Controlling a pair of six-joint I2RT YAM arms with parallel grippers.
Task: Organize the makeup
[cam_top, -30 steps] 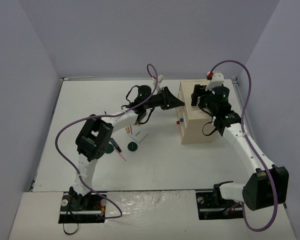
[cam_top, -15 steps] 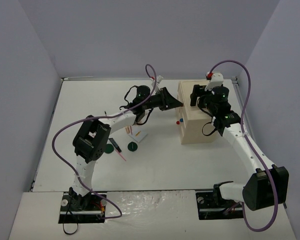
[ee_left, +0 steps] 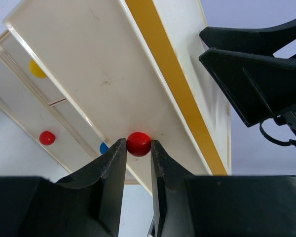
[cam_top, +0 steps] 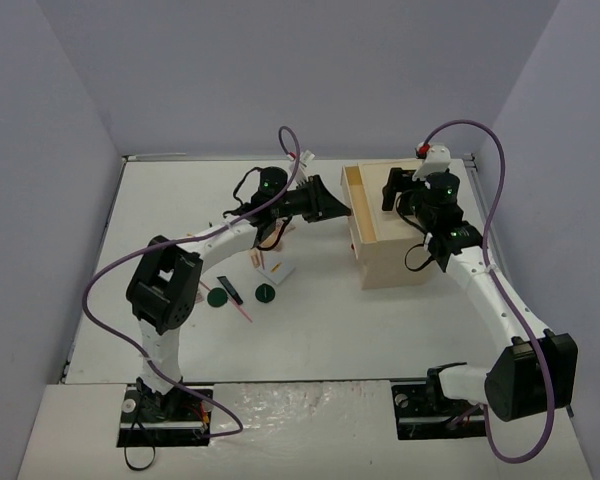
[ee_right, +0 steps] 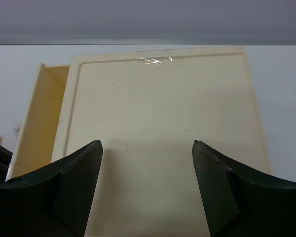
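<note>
My left gripper (ee_left: 136, 150) pinches the red knob (ee_left: 138, 143); I'd pull the drawer (cam_top: 352, 192) straight and level, my spread right gripper (ee_right: 147, 153) bracing the drawer box (ee_right: 163, 108) against sliding.

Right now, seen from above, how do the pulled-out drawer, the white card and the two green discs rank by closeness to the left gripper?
From the left gripper:
1. Pulled-out drawer, right at the gripper, which pinches its red knob.
2. White card, lower left of the gripper in that view.
3. Right green disc, just beyond the card.
4. Left green disc, farthest left.
</note>
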